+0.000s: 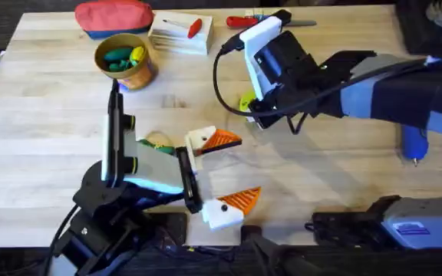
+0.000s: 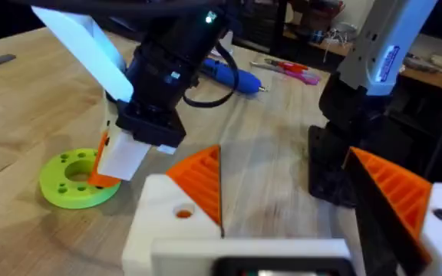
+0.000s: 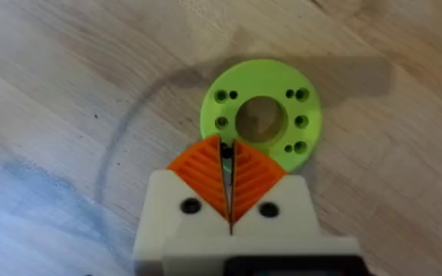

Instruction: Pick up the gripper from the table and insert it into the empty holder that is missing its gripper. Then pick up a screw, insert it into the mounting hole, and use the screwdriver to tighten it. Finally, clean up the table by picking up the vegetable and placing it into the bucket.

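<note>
On table (image 1: 44,130), left rear: bucket (image 1: 125,61) sitting, round, yellow, toy greens already inside. Beside left arm: vegetable (image 1: 156,143) lying, leafy, pale-ended, probably awaiting cleanup. Left gripper (image 1: 248,167) gaping wide, ribbed orange wedges sitting in both white holders. Right gripper (image 3: 227,157) pressing pads together over green ring (image 3: 261,115), seemingly pinching small dark screw. Far right: blue plastic screwdriver (image 1: 414,142) lying idle.

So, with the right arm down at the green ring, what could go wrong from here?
1. The right gripper has its jaws shut at the rim of the green ring disc. Something small and dark seems pinched between them, and it might slip out.
2. The left gripper, jaws open, sits close by, so a careless move could make the two collide.
3. The blue screwdriver lies beside the right arm, and a sweep might knock it.
</note>
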